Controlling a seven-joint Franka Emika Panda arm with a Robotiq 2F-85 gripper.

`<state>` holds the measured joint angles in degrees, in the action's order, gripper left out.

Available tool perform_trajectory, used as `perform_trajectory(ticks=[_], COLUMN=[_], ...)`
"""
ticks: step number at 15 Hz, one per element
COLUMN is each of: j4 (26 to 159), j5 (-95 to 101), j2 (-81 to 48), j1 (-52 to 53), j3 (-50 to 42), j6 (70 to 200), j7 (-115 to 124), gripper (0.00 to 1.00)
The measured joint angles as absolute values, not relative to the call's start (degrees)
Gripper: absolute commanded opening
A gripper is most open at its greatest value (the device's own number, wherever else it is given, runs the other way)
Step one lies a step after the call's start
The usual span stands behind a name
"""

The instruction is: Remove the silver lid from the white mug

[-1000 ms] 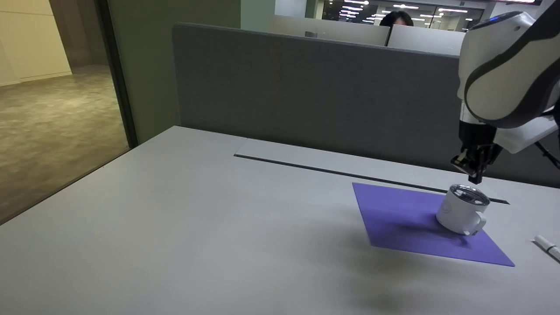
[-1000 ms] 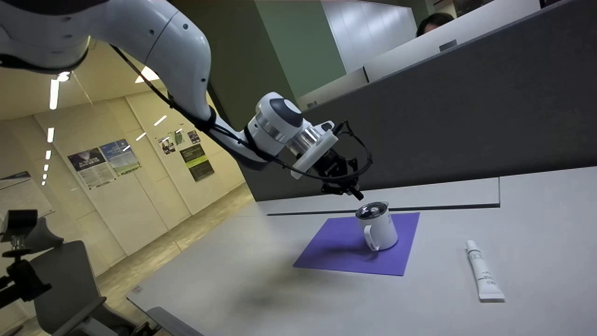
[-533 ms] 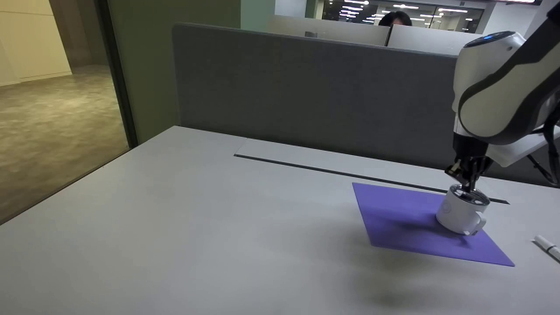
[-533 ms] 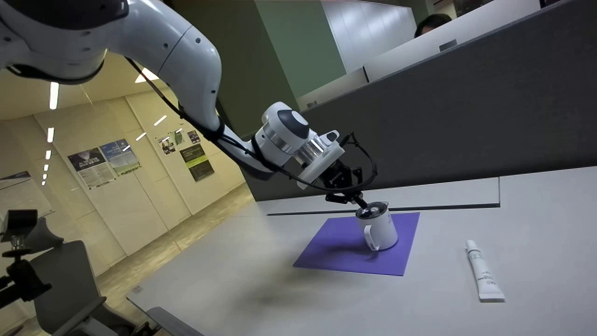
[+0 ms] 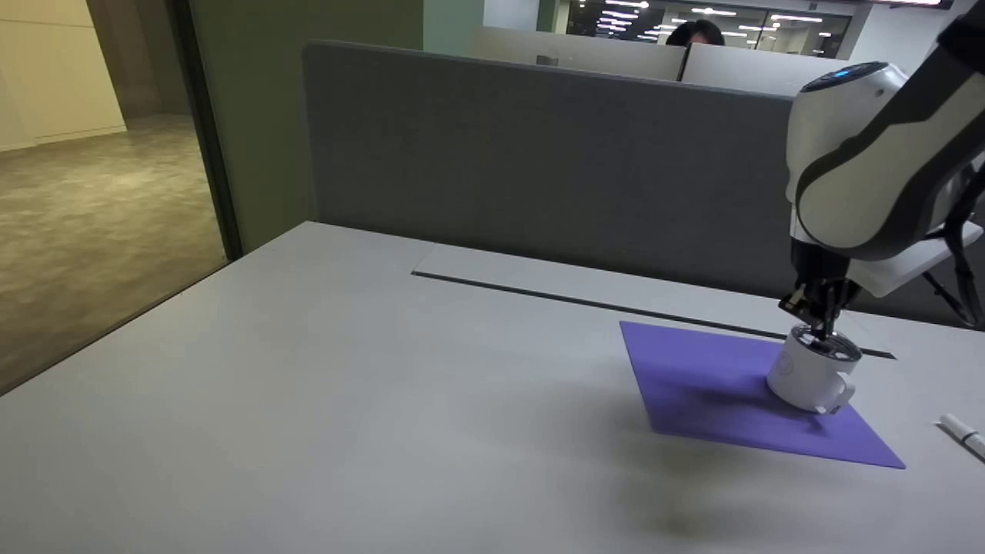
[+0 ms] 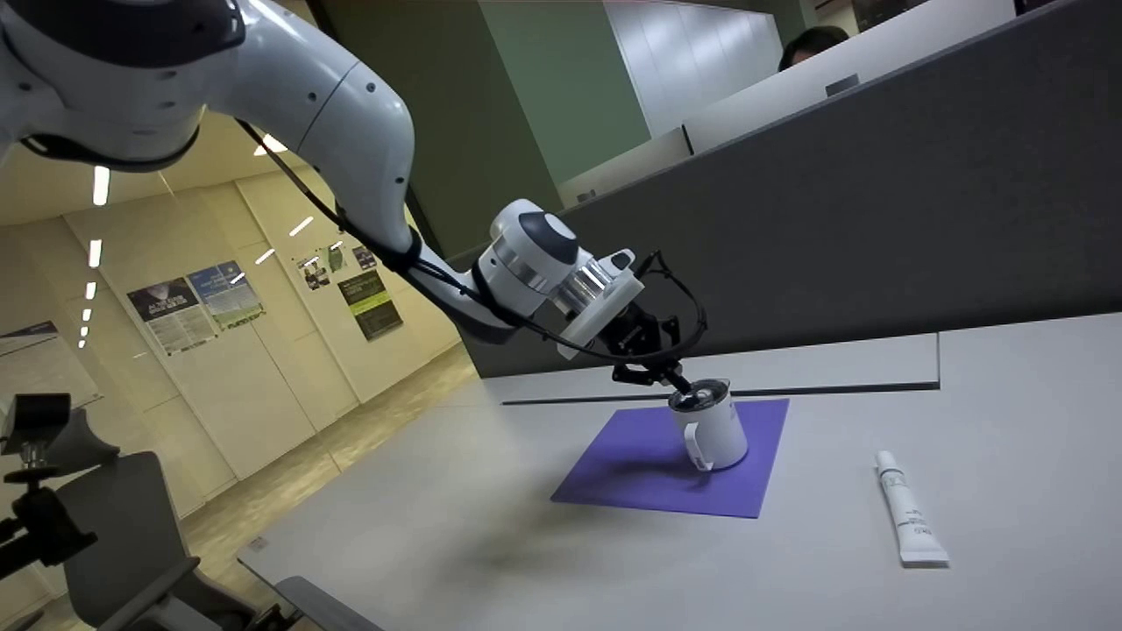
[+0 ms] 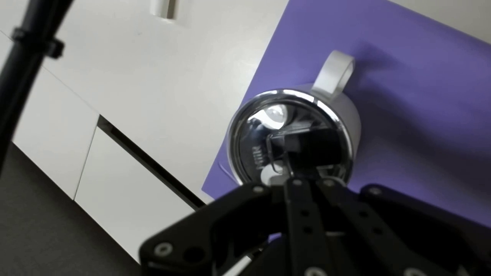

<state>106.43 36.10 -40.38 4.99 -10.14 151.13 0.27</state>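
The white mug [image 5: 796, 381] stands upright on the purple mat [image 5: 685, 381]; it also shows in an exterior view [image 6: 723, 438] and in the wrist view [image 7: 352, 115]. The silver lid [image 7: 249, 138], shiny and dark with a bright metal edge, sits in the mug's rim; it shows in both exterior views [image 5: 845, 350] [image 6: 706, 398]. My gripper [image 5: 823, 335] points down with its fingertips at the lid's top, also in an exterior view [image 6: 685, 386]. In the wrist view the gripper [image 7: 307, 170] has its fingers close together; I cannot tell whether the lid's small clear tab is between them.
A white tube [image 6: 912, 517] lies beside the mat, partly visible in an exterior view [image 5: 966, 438]. A dark grey partition [image 5: 539, 169] stands along the table's back edge. A dark slot [image 5: 539, 292] runs behind the mat. A black cable [image 6: 697, 302] loops beside the gripper.
My gripper has come down from just above the mug to the lid, mostly in the first half second. Since then it has barely moved. The mug, lid and mat have stayed in place.
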Motion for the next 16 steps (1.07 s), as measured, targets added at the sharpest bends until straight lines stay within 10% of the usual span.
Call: perform_trajectory(ticks=[16], j4=[106.4], j5=[36.3], j2=[-41.6], j1=[7.3], j3=[-12.6], j6=[151.2], j7=[3.7], gripper=[0.0])
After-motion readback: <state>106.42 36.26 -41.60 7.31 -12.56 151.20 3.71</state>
